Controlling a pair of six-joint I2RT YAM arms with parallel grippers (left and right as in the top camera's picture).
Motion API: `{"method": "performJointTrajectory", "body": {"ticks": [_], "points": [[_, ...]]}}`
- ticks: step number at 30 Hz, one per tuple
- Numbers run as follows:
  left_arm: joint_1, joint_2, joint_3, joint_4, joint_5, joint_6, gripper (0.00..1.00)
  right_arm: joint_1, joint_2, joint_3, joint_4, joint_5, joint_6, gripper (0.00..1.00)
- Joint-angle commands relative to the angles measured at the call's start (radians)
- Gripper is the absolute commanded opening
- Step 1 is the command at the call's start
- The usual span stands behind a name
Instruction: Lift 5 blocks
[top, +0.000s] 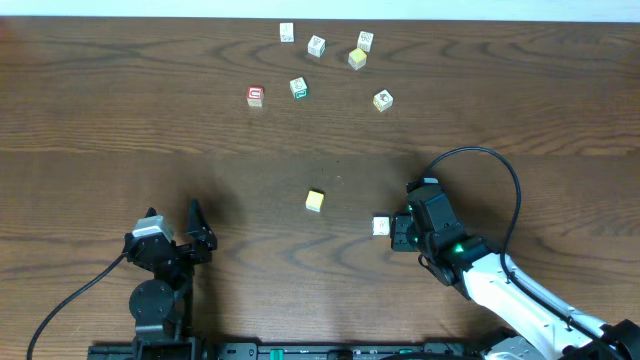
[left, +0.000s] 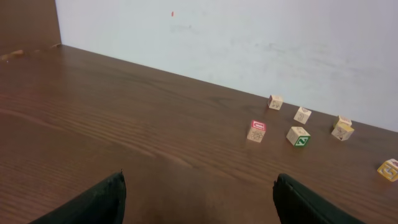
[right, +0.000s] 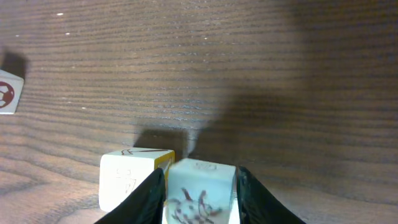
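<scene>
A whitish block (right: 199, 202) rests on the bench (top: 200, 130) right between the right gripper (right: 199, 180) fingers, which hug its sides, though I can't tell whether they're pinching it.

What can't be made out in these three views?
- Right wrist: whitish wooden cube between the right gripper jaws, its base cut by the bottom edge; grip or mere flanking unclear.
- Left wrist: left gripper jaws, all but the tips cut by the bottom edge.
- Overhead: red-bordered wooden cube, letter too small.
</scene>
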Motion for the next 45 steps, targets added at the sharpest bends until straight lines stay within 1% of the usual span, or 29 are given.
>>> {"method": "performJointTrajectory", "body": {"ticks": [1,10,16,18,23,28,32,35,38,45], "points": [[0.004,-0.006,-0.019,-0.039,-0.011,-0.006,0.76,-0.003,0.005,0.015,0.003,0.002,-0.011,0.4],[0.004,-0.006,-0.019,-0.039,-0.012,-0.005,0.76,-0.003,0.005,0.015,0.04,0.002,-0.011,0.43],[0.005,-0.006,-0.019,-0.039,-0.012,-0.005,0.76,-0.003,0.005,0.029,0.046,0.002,-0.011,0.4],[0.004,-0.006,-0.019,-0.039,-0.012,-0.006,0.76,-0.003,0.005,0.045,0.023,0.023,-0.011,0.37],[0.004,-0.006,-0.019,-0.039,-0.011,-0.006,0.76,-0.005,0.003,0.133,-0.112,0.086,-0.024,0.22],[0.004,-0.006,-0.019,-0.039,-0.011,-0.005,0.76,-0.006,0.003,0.251,-0.241,0.113,-0.064,0.17],[0.004,-0.006,-0.019,-0.039,-0.012,-0.006,0.76,-0.007,0.003,0.275,-0.302,0.145,-0.061,0.09],[0.004,-0.006,-0.019,-0.039,-0.011,-0.006,0.76,-0.014,0.003,0.274,-0.36,0.175,-0.013,0.02],[0.004,-0.006,-0.019,-0.039,-0.011,-0.006,0.76,-0.02,0.003,0.27,-0.407,0.218,0.02,0.01],[0.004,-0.006,-0.019,-0.039,-0.012,-0.006,0.76,-0.023,0.005,0.256,-0.439,0.211,0.036,0.01]]}}
